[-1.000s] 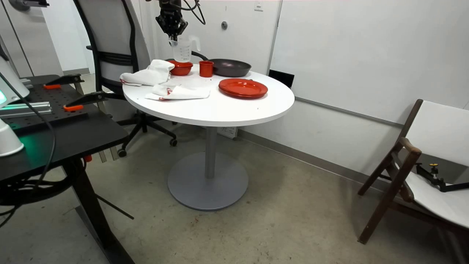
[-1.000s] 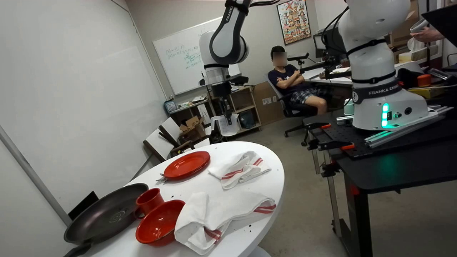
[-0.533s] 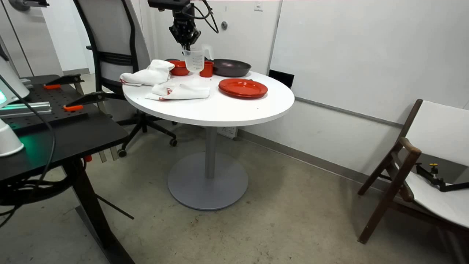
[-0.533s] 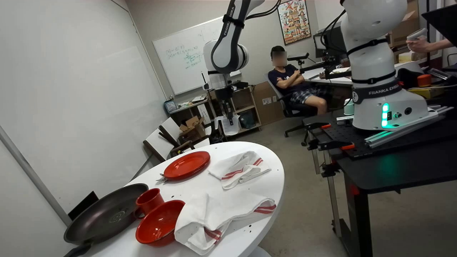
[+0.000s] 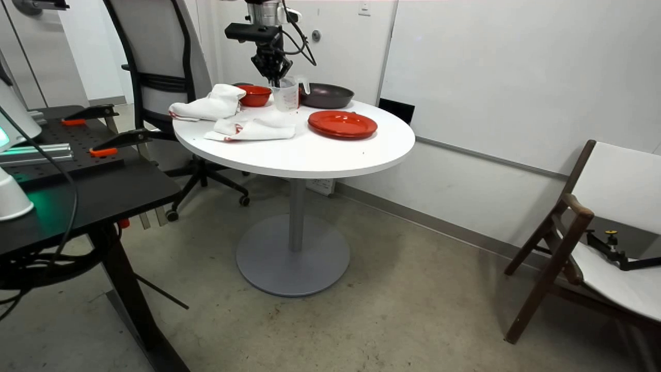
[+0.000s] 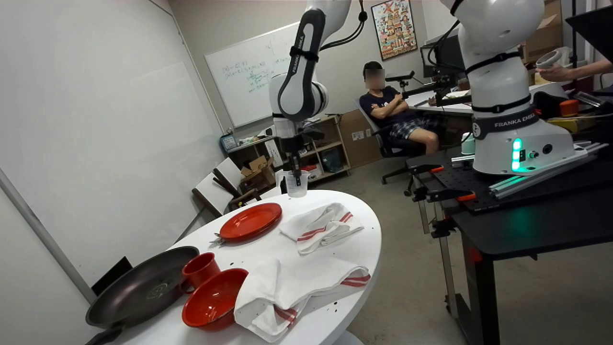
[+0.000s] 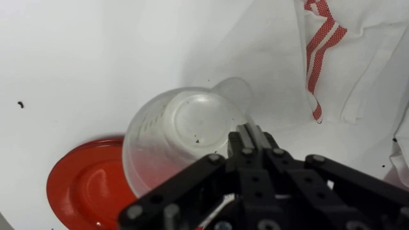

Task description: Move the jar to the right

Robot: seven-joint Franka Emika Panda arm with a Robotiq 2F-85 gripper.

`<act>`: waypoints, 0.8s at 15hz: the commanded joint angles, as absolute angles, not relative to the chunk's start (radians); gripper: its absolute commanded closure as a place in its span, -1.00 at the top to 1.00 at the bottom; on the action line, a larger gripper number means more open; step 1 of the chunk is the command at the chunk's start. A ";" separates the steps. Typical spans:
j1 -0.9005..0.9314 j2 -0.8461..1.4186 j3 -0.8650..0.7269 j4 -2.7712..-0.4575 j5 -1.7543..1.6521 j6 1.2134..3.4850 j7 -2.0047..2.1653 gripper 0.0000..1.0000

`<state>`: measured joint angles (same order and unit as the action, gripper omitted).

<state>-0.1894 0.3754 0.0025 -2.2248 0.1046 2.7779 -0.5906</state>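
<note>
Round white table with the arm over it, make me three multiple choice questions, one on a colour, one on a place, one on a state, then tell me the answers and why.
1. What colour are the stripes on the white towels?
A. Blue
B. Red
C. Green

2. Where is the red mug?
A. On the white towels
B. Inside the red bowl
C. Beside the red bowl

3. How do the jaws stand?
A. Closed on the wall of the clear measuring jug
B. Wide open, holding nothing
C. Closed on the red mug

Answers:
1: B, red bands show on both white towels in an exterior view.
2: C, an exterior view shows it next to the red bowl, near the frying pan.
3: A, the wrist view shows that wall pinched between them.
</note>
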 commanded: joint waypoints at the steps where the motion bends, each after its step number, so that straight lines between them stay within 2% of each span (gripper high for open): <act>1: -0.207 0.455 0.012 -2.154 0.025 2.782 -0.594 -0.98; 12: -0.179 0.510 -0.019 -2.111 -0.197 2.672 -0.585 -0.98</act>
<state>-0.1984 0.5025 -0.0085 -2.1454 -0.1413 2.7309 -0.5905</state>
